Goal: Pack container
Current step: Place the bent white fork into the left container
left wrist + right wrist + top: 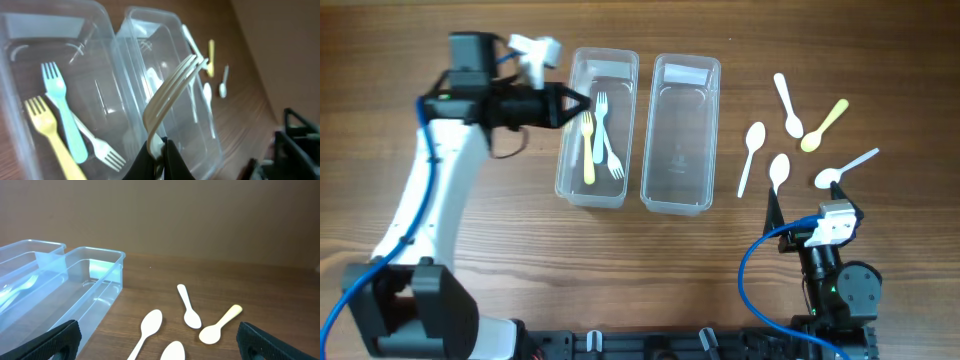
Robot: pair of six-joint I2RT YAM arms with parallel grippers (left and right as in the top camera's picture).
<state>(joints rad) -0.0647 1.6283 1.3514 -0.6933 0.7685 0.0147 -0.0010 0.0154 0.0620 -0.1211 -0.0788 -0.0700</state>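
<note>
My left gripper [575,103] [162,150] is shut on the handle of a cream fork [170,90] and holds it above the left clear container [563,170] [15,85]. A yellow fork [588,150] [47,135], a blue fork [603,120] [60,110] and a white fork [100,145] lie in that container. The right clear container [650,170] [107,267] holds nothing. Several spoons lie right of it: white ones [752,155] [147,330], [787,105] [187,307], [779,172], a yellow one [824,125] [220,326]. My right gripper [805,215] [160,350] is open and empty, just short of the spoons.
A pale spoon [840,172] with a clear handle lies at the far right. Bare wooden table [470,230] lies in front of the containers and to their left.
</note>
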